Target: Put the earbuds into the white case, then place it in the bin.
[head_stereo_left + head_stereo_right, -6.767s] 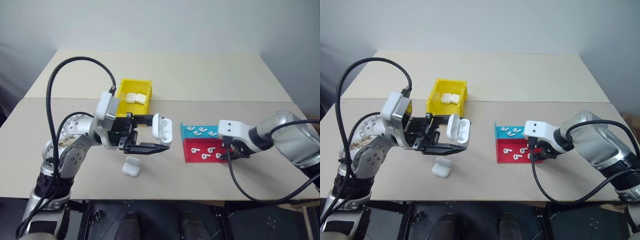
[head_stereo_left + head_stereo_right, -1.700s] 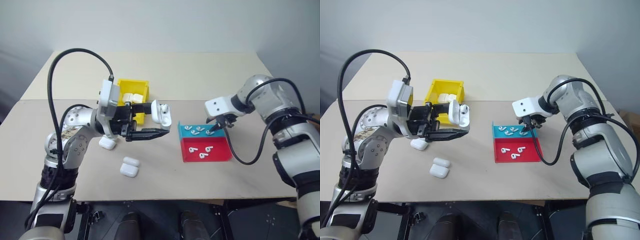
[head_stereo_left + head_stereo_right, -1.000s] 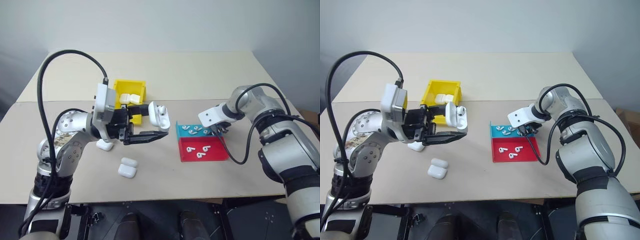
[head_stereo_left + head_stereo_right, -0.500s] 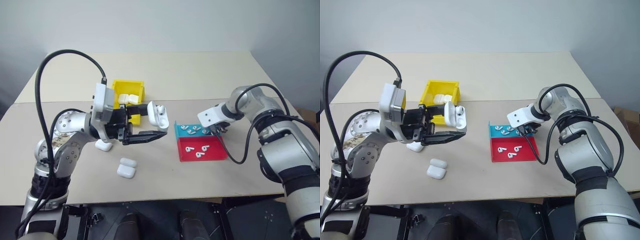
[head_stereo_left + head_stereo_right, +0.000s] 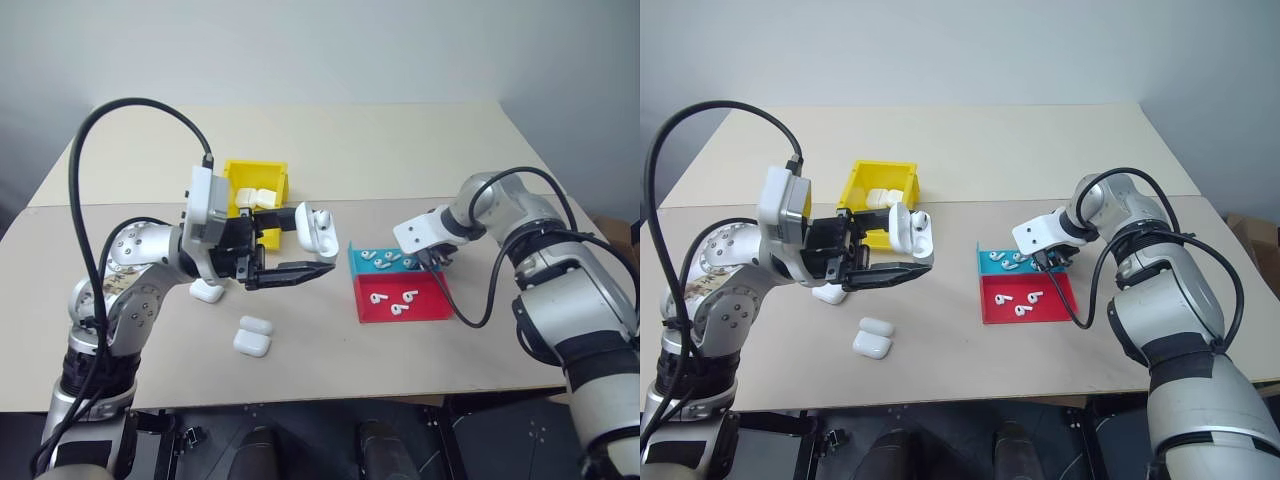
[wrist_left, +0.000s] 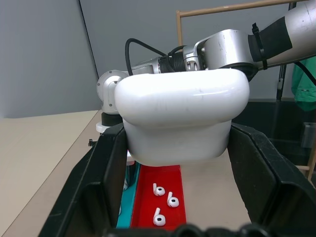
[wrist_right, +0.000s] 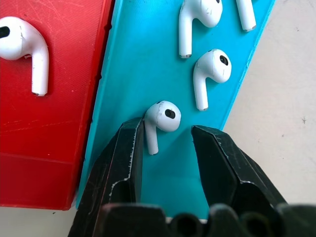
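Note:
My left gripper (image 5: 315, 242) is shut on the white case (image 5: 316, 228), holding it upright in the air with its lid flipped open, left of the trays. In the left wrist view the case (image 6: 182, 113) sits between both fingers. My right gripper (image 5: 432, 262) points down into the blue tray (image 5: 358, 262). Its open fingers (image 7: 126, 158) straddle one earbud (image 7: 160, 118) that lies on the tray, the stem against one finger. Several more earbuds (image 7: 210, 69) lie beside it. The yellow bin (image 5: 258, 166) stands behind my left gripper.
The red tray (image 5: 435, 305) adjoins the blue one and holds three earbuds (image 5: 395, 303). White cases (image 5: 255, 197) lie inside the bin. More cases rest on the table, one (image 5: 208, 291) under my left arm and one nearer the front edge.
Several seconds ago my right gripper was at the red tray; it has since moved over to the blue tray and come down around an earbud. Over the last second both arms hold still.

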Controlling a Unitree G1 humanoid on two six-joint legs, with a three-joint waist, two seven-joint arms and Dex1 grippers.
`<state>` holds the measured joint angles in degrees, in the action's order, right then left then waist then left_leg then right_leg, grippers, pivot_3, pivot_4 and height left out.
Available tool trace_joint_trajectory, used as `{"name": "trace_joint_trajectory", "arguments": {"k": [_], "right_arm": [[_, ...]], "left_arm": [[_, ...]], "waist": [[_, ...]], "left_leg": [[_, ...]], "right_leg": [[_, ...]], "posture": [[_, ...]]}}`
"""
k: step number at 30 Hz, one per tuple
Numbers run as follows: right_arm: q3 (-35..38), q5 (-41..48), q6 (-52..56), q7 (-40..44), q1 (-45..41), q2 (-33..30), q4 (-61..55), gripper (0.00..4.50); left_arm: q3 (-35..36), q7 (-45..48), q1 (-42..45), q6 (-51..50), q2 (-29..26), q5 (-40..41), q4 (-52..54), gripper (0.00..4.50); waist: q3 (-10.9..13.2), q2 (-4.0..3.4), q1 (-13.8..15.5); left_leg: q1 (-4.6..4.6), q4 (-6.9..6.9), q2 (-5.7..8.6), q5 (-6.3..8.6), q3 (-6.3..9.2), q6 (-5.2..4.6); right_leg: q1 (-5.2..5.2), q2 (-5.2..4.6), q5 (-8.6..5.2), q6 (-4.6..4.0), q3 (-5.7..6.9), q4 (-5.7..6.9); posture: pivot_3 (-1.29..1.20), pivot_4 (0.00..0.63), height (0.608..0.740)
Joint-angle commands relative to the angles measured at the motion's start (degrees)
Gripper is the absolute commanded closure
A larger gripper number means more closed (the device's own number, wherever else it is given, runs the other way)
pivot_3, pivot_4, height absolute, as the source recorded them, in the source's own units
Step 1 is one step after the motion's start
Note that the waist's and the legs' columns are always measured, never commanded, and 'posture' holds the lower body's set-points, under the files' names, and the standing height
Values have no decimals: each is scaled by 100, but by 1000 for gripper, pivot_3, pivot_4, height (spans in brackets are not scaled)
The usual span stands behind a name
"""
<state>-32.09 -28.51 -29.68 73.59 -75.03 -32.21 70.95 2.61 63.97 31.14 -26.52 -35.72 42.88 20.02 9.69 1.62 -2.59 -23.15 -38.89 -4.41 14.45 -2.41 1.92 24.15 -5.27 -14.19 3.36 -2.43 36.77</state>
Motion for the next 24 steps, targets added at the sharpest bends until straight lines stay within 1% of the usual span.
{"name": "trace_joint_trajectory", "arguments": {"k": [1,4,7,9,10,16,20,24], "right_arm": [[113,22,-57,21,23,6,8,2503],[156,69,-41,81,37,33,6,2503],[210,105,-27,160,48,56,-6,3085],[239,95,-20,168,61,58,-13,3728],[247,96,-22,177,73,55,-19,3866],[413,217,123,231,124,-25,-66,3865],[722,440,374,405,27,-203,-135,3865],[1554,1381,1278,1273,-127,-607,-532,3865]], "left_arm": [[115,-29,7,42,-22,101,199,1693],[118,-28,-4,53,-22,94,200,1693],[132,-19,-14,62,-31,93,194,1693],[132,-16,0,69,-33,82,173,1693],[134,-14,0,72,-35,79,167,1693],[138,1,-14,73,-37,90,162,1693],[96,66,67,89,-1,82,49,1693],[0,269,320,130,95,69,-267,1693]], "waist": [[0,0,0],[0,0,0],[0,0,-2],[0,0,0],[0,0,0],[0,0,-3],[1,-1,2],[9,-14,38]], "left_leg": [[0,0,0,0,0,0],[-1,0,0,0,0,0],[0,0,0,0,0,0],[0,0,0,0,0,0],[0,0,0,0,0,0],[1,0,0,0,0,0],[-1,0,0,0,0,0],[-6,0,1,-1,0,1]], "right_leg": [[0,0,0,0,0,0],[0,0,0,0,0,0],[0,0,0,0,0,0],[-1,0,0,0,0,1],[-1,-1,0,0,0,0],[-1,0,0,0,0,0],[0,0,0,0,0,0],[1,-2,0,0,2,0]], "posture": [[0,150,740],[0,150,740],[0,150,740],[0,150,740],[0,150,740],[0,150,740],[0,150,740],[0,150,740]]}}
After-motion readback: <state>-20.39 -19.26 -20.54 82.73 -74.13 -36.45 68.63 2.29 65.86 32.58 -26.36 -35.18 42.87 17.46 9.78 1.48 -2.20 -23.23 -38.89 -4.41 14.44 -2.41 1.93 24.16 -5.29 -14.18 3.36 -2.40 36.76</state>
